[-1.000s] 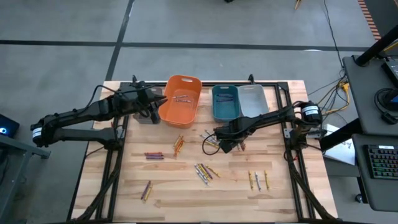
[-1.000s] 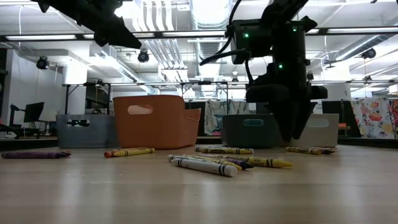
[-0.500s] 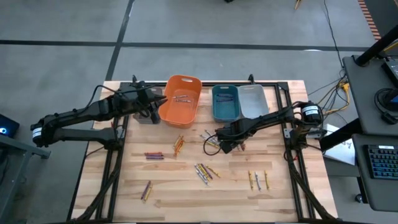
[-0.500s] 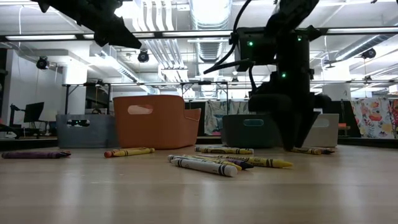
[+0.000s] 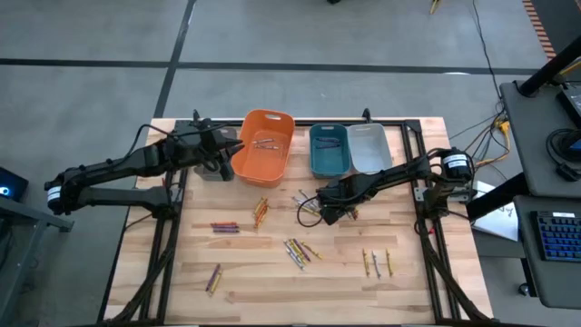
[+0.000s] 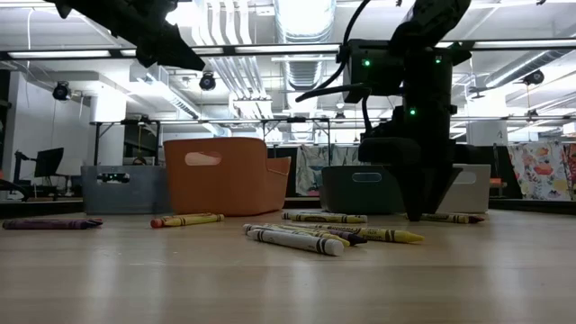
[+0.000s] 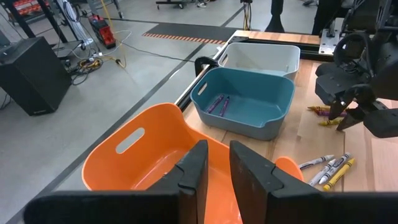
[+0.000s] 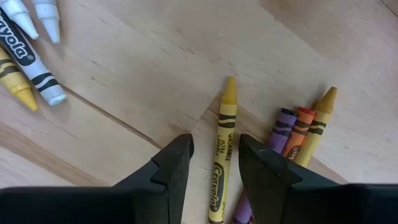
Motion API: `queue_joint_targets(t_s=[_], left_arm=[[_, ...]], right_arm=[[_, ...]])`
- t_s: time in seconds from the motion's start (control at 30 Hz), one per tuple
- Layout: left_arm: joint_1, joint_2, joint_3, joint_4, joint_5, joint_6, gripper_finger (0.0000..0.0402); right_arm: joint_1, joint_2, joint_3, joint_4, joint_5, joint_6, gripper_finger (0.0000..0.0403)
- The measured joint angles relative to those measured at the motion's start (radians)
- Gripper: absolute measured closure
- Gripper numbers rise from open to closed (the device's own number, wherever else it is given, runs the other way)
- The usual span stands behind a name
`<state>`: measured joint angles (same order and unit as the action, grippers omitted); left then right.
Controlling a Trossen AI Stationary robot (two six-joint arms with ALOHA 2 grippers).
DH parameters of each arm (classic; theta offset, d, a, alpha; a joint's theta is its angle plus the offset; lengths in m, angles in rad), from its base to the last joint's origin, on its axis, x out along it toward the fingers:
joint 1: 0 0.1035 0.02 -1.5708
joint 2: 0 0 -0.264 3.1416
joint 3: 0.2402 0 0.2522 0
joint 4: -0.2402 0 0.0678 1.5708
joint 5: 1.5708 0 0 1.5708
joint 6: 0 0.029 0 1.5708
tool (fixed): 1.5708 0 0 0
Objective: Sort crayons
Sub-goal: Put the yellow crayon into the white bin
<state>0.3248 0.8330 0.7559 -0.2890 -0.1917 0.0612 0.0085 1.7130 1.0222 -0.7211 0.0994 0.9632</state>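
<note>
Crayons lie in loose groups on the wooden table (image 5: 182, 263). In the right wrist view a yellow crayon (image 8: 222, 149) lies flat between the fingers of my right gripper (image 8: 214, 146). That gripper (image 5: 329, 211) points down, low over the table's middle, open, its fingers on either side of the crayon and apart from it. A purple, an orange and a yellow-brown crayon (image 8: 297, 130) lie just beside it. My left gripper (image 7: 219, 149) hangs above the left rim of the orange bin (image 5: 265, 143), its fingers a narrow gap apart with nothing between them.
A teal bin (image 5: 329, 148) with purple crayons and a pale grey bin (image 5: 368, 145) stand at the far edge. A dark grey bin (image 5: 213, 170) sits under my left arm. More crayons (image 5: 300, 250) lie toward the near edge, others (image 5: 224, 226) at the left and others (image 5: 377, 263) at the right.
My right gripper has gone down toward the table, onto the group of crayons at the middle, still pointing down.
</note>
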Motion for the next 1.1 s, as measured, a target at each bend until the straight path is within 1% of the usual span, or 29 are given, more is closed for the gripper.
queue_joint_targets(t_s=[0.1,0.4,0.53,0.67,0.8,0.97,1.1], left_arm=[[0.0,0.0,0.0,0.0,0.0,0.0,0.0352],[0.0,0.0,-0.001,0.0,0.0,0.0,0.0352],[0.0,0.0,-0.001,0.0,0.0,0.0,0.0352],[0.0,0.0,-0.001,0.001,0.0,0.0,0.0352],[0.0,0.0,-0.001,0.001,0.0,0.0,0.0352],[0.0,0.0,-0.001,0.005,0.0,0.0,0.0352],[0.0,0.0,-0.001,0.005,0.0,0.001,0.0352]], right_arm=[[0.0,0.0,0.0,0.006,-0.003,-0.007,0.0293],[0.0,0.001,-0.002,0.038,-0.009,-0.013,0.0367],[0.0,-0.003,0.003,0.036,-0.006,-0.019,0.0386],[-0.001,-0.014,0.04,0.028,-0.002,-0.047,0.0392],[-0.013,-0.06,0.096,-0.023,-0.001,-0.099,0.0394],[-0.044,-0.109,0.188,-0.048,0.0,-0.204,0.0394],[-0.089,-0.133,0.272,-0.065,0.006,-0.3,0.0394]])
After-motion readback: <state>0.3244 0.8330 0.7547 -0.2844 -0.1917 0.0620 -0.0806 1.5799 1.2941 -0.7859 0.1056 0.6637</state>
